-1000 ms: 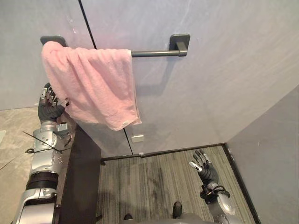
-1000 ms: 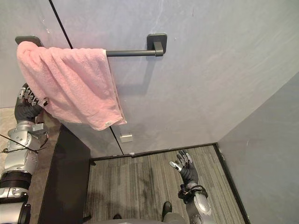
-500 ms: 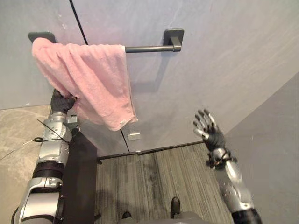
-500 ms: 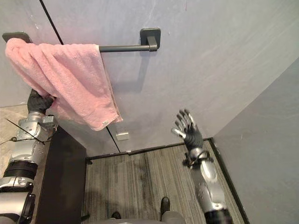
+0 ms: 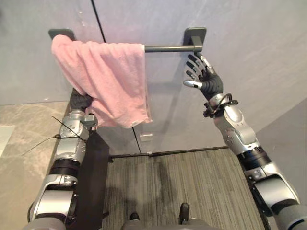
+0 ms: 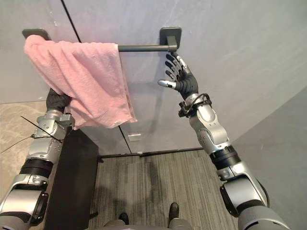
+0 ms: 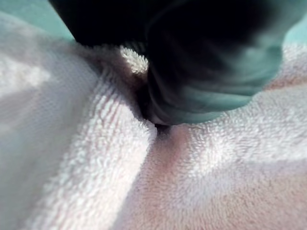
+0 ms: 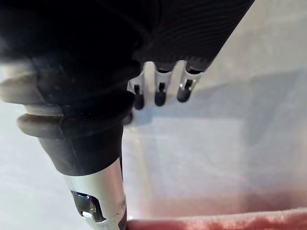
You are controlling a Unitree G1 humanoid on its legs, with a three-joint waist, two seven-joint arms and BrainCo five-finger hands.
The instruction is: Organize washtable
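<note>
A pink towel (image 5: 108, 81) hangs bunched over the left half of a dark grey towel bar (image 5: 165, 48) fixed to the grey wall. My left hand (image 5: 80, 101) reaches up at the towel's lower left edge, its fingers curled into the cloth. In the left wrist view the hand's dark cover (image 7: 206, 62) presses into folds of the towel (image 7: 216, 158). My right hand (image 5: 204, 79) is raised just below the bar's right bracket (image 5: 195, 36), with straight spread fingers (image 8: 160, 93) that hold nothing. It is close to the wall and apart from the towel.
A dark cabinet side (image 5: 93, 182) drops below my left arm, with a beige stone counter top (image 5: 24, 143) to its left. A small white plate (image 5: 146, 138) sits low on the wall. Striped grey floor (image 5: 182, 177) lies below. A second grey wall (image 5: 288, 139) closes in on the right.
My left hand has curled shut on the towel's lower left edge. My right arm has risen from near the floor to just under the bar's right end. The camera has shifted.
</note>
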